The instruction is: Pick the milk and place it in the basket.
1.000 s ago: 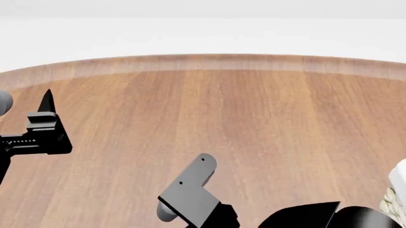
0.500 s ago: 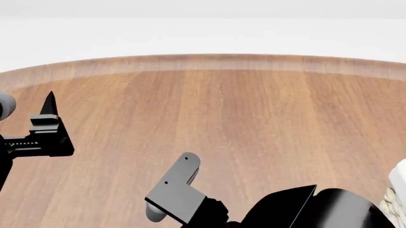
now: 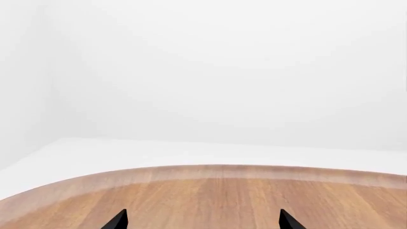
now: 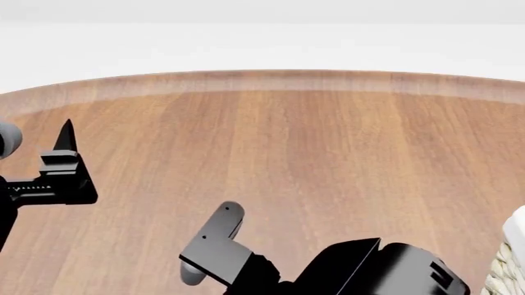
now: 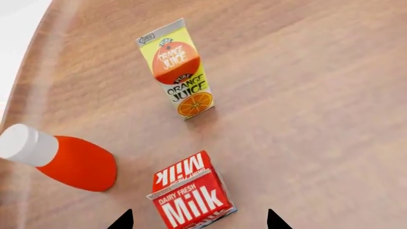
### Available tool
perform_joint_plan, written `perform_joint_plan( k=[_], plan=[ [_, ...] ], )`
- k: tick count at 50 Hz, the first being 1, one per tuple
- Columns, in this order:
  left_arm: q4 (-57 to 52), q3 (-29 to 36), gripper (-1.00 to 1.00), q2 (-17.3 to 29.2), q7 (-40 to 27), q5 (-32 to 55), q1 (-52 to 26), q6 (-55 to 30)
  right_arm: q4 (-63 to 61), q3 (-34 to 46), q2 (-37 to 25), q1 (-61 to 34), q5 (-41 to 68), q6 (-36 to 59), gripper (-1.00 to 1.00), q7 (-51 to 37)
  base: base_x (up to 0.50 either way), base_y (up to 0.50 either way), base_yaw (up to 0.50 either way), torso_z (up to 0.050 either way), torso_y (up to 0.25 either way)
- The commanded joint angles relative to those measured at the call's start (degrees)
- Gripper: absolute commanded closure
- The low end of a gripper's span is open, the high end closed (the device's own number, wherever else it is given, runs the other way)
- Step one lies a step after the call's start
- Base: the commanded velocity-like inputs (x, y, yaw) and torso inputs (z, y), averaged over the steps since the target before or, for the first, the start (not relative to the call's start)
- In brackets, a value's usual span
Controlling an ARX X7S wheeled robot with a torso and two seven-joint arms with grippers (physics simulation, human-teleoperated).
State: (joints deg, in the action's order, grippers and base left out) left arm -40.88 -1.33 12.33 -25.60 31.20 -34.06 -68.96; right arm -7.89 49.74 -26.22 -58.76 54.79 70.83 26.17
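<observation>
The milk (image 5: 189, 194), a carton with a red top lettered "Milk", stands on the wooden table in the right wrist view. My right gripper (image 5: 198, 221) is open above it, with one fingertip showing on each side of the carton and apart from it. My left gripper (image 3: 202, 221) is open and empty over bare table; it shows at the left of the head view (image 4: 64, 147). A corner of the basket (image 4: 513, 253), cream wicker with a white liner, shows at the head view's right edge. The milk is hidden in the head view.
An "Orange Juice" carton (image 5: 178, 69) stands beyond the milk. A red bottle with a white cap (image 5: 66, 162) stands beside the milk. The table's curved far edge (image 4: 262, 80) runs across the head view. My right arm (image 4: 377, 270) fills the bottom of that view.
My right arm has swung left and lower in the head view. The left gripper has shifted only slightly.
</observation>
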Motion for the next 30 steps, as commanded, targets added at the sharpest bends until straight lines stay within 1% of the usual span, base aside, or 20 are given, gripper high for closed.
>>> perform_joint_plan(
  k=[1, 30],
  plan=[
    [-0.09, 0.13, -1.0, 0.17, -0.34, 0.53, -0.01, 0.08, 3.75, 3.21, 1.72, 0.03, -2.99, -4.13, -1.0, 3.42, 0.0, 0.0, 0.0, 0.0, 0.0],
    [-0.3, 0.22, -1.0, 0.47, -1.32, 2.06, -0.1, 0.05, 6.91, 6.61, 4.21, -0.07, -4.53, -7.32, -1.0, 7.09, 0.0, 0.0, 0.0, 0.0, 0.0]
  ],
)
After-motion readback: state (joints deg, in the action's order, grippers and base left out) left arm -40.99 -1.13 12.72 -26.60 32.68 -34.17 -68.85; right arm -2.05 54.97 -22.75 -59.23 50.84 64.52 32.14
